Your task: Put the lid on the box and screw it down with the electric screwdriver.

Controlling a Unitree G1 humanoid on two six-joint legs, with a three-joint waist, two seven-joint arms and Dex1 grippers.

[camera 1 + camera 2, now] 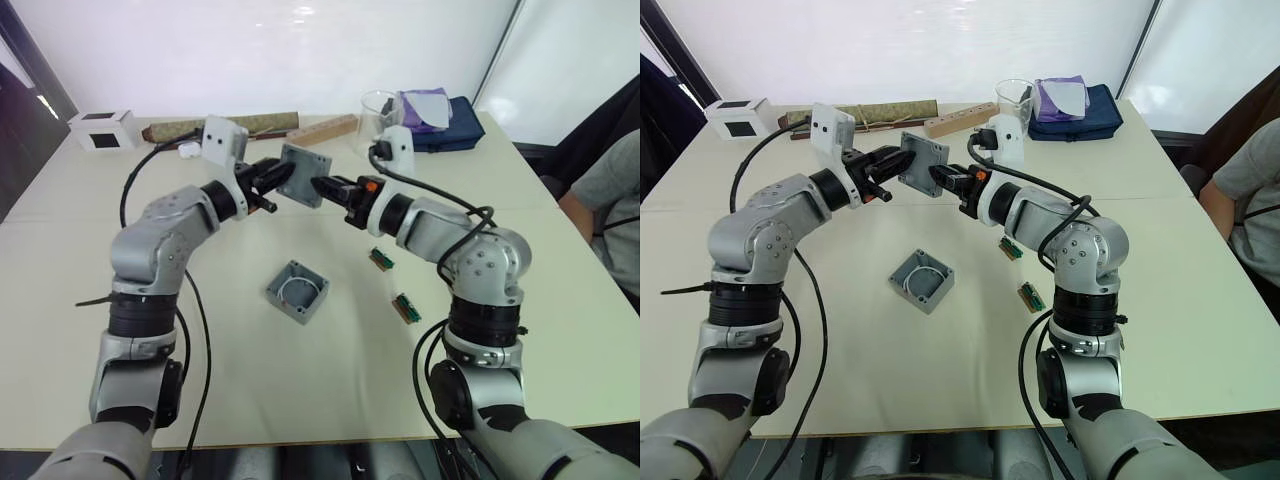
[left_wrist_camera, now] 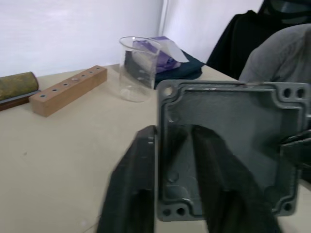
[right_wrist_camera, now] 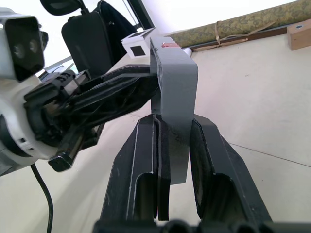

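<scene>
The lid [image 1: 305, 175], a shallow grey square cover, is held on edge in the air over the middle of the table. My left gripper [image 1: 283, 180] is opening at its left edge, one finger [image 2: 131, 184] on each face. My right gripper [image 1: 322, 187] is shut on its right edge, its fingers [image 3: 214, 160] straddling the rim [image 3: 172, 87]. The box [image 1: 298, 291], deep, grey and open side up with a white ring inside, sits on the table below and in front of the lid. The electric screwdriver is out of view.
Two small green-brown bit holders [image 1: 381, 259] [image 1: 406, 307] lie right of the box. Along the back stand a white cube [image 1: 101, 129], a rolled olive mat [image 1: 255, 124], a drilled wooden block [image 1: 322, 128], a glass beaker [image 1: 378, 112] and a blue pouch [image 1: 450, 125]. A person [image 1: 610, 200] sits at the right edge.
</scene>
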